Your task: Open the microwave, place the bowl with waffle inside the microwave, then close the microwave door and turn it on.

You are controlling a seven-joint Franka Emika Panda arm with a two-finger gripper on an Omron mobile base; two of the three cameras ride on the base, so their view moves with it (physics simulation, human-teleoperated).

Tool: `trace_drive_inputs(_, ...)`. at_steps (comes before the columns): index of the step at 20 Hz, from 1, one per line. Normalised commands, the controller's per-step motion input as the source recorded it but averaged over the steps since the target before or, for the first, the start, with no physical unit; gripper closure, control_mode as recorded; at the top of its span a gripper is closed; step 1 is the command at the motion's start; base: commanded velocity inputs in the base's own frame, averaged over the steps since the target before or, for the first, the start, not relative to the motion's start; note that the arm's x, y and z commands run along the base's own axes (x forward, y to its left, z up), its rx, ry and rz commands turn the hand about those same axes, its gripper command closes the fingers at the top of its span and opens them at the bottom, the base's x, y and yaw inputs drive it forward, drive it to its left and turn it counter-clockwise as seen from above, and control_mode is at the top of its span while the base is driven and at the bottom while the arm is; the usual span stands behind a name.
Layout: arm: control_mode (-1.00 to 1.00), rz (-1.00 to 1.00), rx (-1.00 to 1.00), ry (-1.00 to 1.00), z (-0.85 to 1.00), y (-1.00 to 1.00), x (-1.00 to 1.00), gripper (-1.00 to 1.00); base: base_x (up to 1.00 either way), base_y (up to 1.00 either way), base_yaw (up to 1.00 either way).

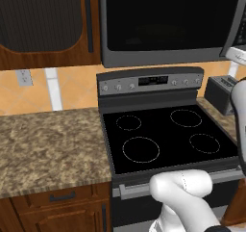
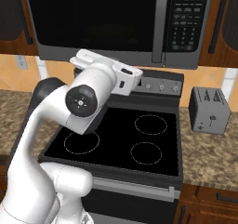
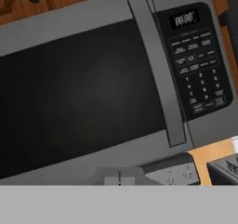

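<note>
1. While the microwave door [image 3: 79, 83] sits flush and closed in the microwave [image 2: 121, 23], mounted above the stove [image 2: 125, 139], the first step of the task looks not yet done; its long grey handle bar [image 3: 155, 69] runs just beside the keypad panel [image 3: 195, 62].
2. With its fingers clenched together on nothing, the tool [image 3: 119, 180] faces the door from a little way off, and it would have to release before it could hook the handle; pushing in clenched would likely only bump the glass or the bar.
3. Because handle and keypad are neighbours, a reach that drifts toward the panel could press a button instead of catching the bar.
4. Since the door presumably swings out from the side opposite the handle, the arm's raised elbow [image 2: 86, 100] over the stove could foul the swing if the pull is not along the arc.
5. As for the bowl with waffle, I cannot tell where it is from these views; the toaster [image 2: 210, 109] stands on the counter [image 2: 214, 158] to the right of the stove, a likely obstacle for later carrying moves.
</note>
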Motion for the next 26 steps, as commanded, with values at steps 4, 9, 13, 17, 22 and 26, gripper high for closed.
trace_drive_inputs(4, -1.0, 0.03, 0.01, 0.12, 0.0, -0.41, 0.09, 1.0, 0.0, 0.0, 0.0)
trace_drive_inputs(9, -1.0, 0.13, 0.0, 0.06, 0.04, -0.28, 0.0, 1.0, 0.0, 0.0, 0.0)
trace_drive_inputs(13, -1.0, 0.16, 0.0, -0.07, 0.07, -0.28, 0.0, 1.0, 0.0, 0.0, 0.0)
trace_drive_inputs(17, -1.0, 0.03, -0.01, -0.01, 0.02, -0.19, 0.0, 1.0, 0.0, 0.0, 0.0)
trace_drive_inputs(22, -1.0, 0.0, -0.11, 0.0, 0.02, -0.14, 0.0, 1.0, 0.0, 0.0, 0.0)
trace_drive_inputs(26, -1.0, 0.0, -0.15, 0.0, 0.01, -0.11, 0.0, 1.0, 0.0, 0.0, 0.0)
